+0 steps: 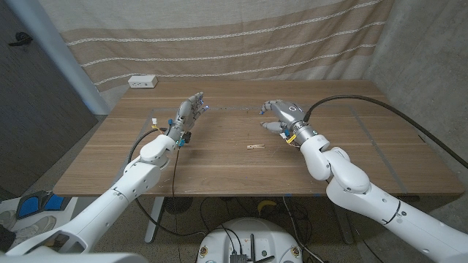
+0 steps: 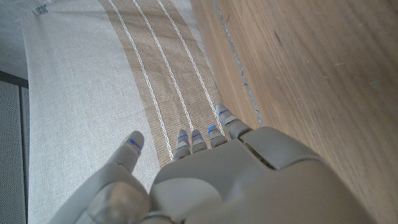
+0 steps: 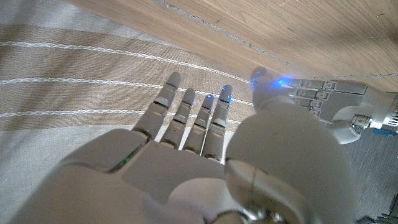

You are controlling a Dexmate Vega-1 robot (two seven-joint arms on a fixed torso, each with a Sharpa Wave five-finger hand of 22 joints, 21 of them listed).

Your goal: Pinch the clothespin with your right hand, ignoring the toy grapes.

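Wooden table (image 1: 219, 157), striped curtain (image 1: 219, 44) behind; white box (image 1: 142, 82) at far edge.

Small and cut-off things
The clothespin (image 1: 255, 147) is too small to show its jaws; the white box (image 1: 142, 82) at the table's (image 1: 219, 168) far edge is unidentifiable.

clothespin (image 1: 255, 147) on table (image 1: 219, 164), between and before both hands.
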